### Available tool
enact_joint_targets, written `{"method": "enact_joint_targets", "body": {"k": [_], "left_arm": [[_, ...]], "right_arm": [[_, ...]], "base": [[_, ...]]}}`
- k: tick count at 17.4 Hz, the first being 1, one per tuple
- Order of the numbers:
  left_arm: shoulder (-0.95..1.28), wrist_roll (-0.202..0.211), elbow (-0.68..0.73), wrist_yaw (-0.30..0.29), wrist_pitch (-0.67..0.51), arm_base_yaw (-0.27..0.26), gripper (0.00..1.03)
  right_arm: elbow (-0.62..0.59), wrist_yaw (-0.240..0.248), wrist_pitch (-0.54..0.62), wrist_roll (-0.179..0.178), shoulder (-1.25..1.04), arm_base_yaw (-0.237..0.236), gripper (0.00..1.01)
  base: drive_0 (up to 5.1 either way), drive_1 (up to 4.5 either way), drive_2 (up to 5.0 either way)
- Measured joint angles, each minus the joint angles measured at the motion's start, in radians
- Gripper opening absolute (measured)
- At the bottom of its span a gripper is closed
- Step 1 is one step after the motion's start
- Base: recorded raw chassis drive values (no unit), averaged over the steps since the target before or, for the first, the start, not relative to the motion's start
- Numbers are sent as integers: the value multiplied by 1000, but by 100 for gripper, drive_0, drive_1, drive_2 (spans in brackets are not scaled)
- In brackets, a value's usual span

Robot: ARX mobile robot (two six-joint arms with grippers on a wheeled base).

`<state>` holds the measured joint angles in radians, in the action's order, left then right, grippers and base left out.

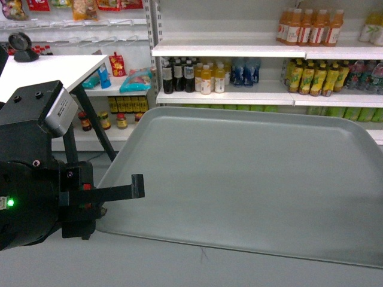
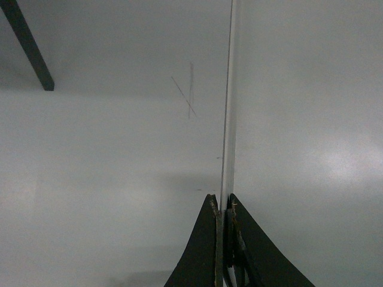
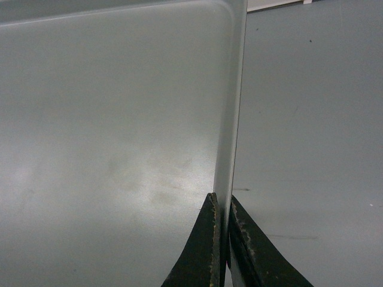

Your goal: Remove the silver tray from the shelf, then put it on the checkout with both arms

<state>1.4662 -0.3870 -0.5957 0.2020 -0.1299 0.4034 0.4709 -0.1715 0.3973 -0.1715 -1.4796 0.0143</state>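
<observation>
One silver tray (image 1: pixel 251 185) fills the middle of the frame. At upper right, four orange juice bottles (image 1: pixel 310 27) stand on the top shelf (image 1: pixel 227 50). Below, three dark bottles (image 1: pixel 178 76) stand together.

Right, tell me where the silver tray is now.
In the head view the silver tray fills the centre and right, in front of the drink shelves, its edges pinched by the left claw and right claw.

Left arm (image 1: pixel 36 179) extended level toward tray (image 1: pixel 251 179), left gripper (image 2: pixel 224 218) pinched on tray's left rim. Right gripper (image 3: pixel 222 216) pinched on opposite rim. Green light lit on left arm.
</observation>
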Motion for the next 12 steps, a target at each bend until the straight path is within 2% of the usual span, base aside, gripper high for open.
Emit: {"method": "enact_joint_targets", "body": {"k": [12], "left_arm": [[0, 0, 0, 0, 0, 0, 2]], "right_arm": [[0, 0, 0, 0, 0, 0, 4]], "base": [[-500, 245, 245]]}}
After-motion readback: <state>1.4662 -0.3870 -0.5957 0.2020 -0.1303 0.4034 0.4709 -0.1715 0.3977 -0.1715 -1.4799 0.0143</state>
